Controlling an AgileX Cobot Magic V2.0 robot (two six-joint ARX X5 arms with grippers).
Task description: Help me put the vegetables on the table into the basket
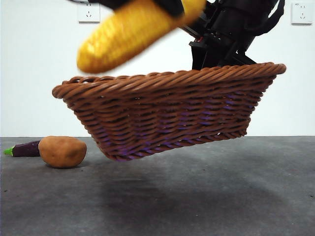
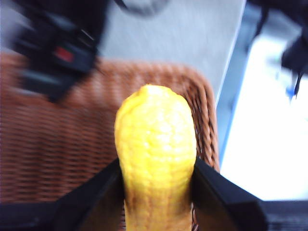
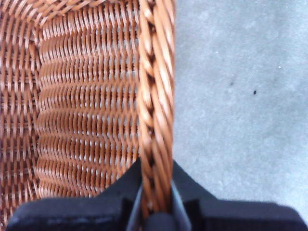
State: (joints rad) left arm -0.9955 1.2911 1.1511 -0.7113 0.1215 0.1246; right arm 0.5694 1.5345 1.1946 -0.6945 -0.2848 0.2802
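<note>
Right, corn cob (image 1: 133, 32) is up in the air above the basket (image 1: 167, 115), long axis slanted, blurry free end pointing down toward the basket's low side, other end higher up under the black arm at the top edge. Left gripper (image 2: 156, 180) has its jaws closed tight on the cob's sides, cob sticking out lengthwise between them, over the basket interior. Basket is lifted off the table (image 1: 197, 196) and tilted, one end of the rim higher. Right gripper (image 3: 156, 202) jaws nearly together, pinching the braided rim, arm coming in behind the high end. Potato (image 1: 62, 151) sits on the table beside the basket, eggplant (image 1: 24, 148) lying flat just behind it, green stem pointing away from the potato. No readable labels or writing.
</note>
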